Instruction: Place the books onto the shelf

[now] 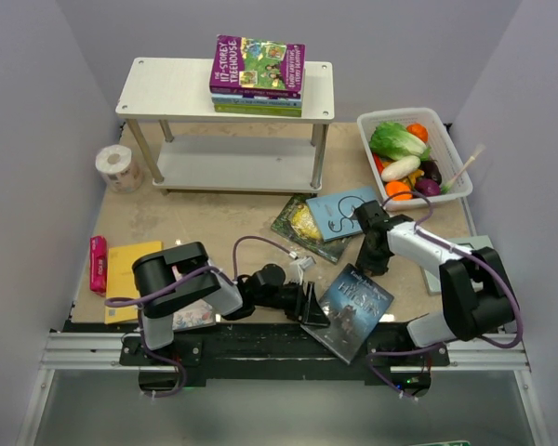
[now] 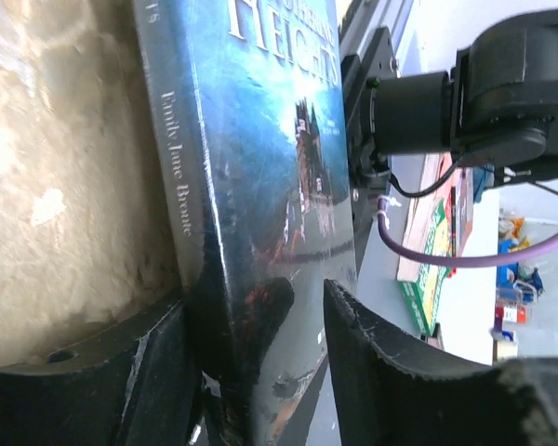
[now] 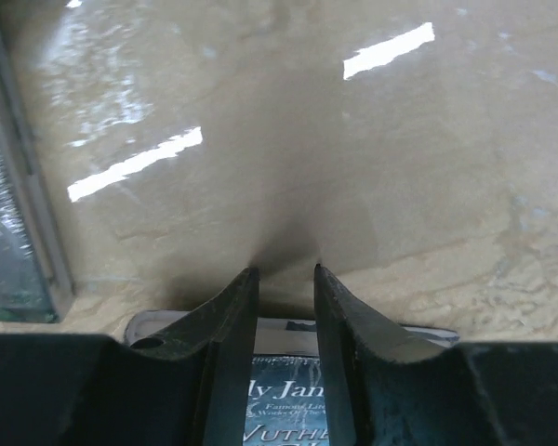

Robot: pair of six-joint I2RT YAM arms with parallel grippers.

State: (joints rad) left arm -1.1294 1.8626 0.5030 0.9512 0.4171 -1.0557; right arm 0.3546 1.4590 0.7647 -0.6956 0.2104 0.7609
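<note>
L tool (image 1: 312,305): low centre of top view, turned sideways at near edge of surface (image 1: 214,218). In L wrist view (image 2: 256,297) one finger (image 2: 158,372) is set at each face of the dk-blue book (image 2: 260,139), so the tool is closing on the book's end by the spine.
R tool (image 1: 372,265): right of centre, pointed down at upper edge of dk-blue book (image 1: 358,311). In R wrist view (image 3: 286,271) fingers are kept slightly apart w/ nothing between. Tips are seen over the book's page edge; contact can't be told.
Dk-blue book: lower centre-right of top view, flat, cover up, lower corner laid over the black rail (image 1: 260,339). Title text is seen between R fingers (image 3: 284,390).
Shelf (image 1: 167,88): top centre, both boards seen, lower one bare.
Stack of books (image 1: 258,74): on top board, right half, purple/green cover uppermost.
Loose books on surface: light-blue book (image 1: 339,212) and green book (image 1: 302,226) overlapped at centre, just above dk-blue book; yellow book (image 1: 121,274) at left.
Other items: pink marker (image 1: 98,263) beside yellow book; paper roll (image 1: 119,167) at left by shelf leg; white basket (image 1: 446,125) of veg at upper right.
</note>
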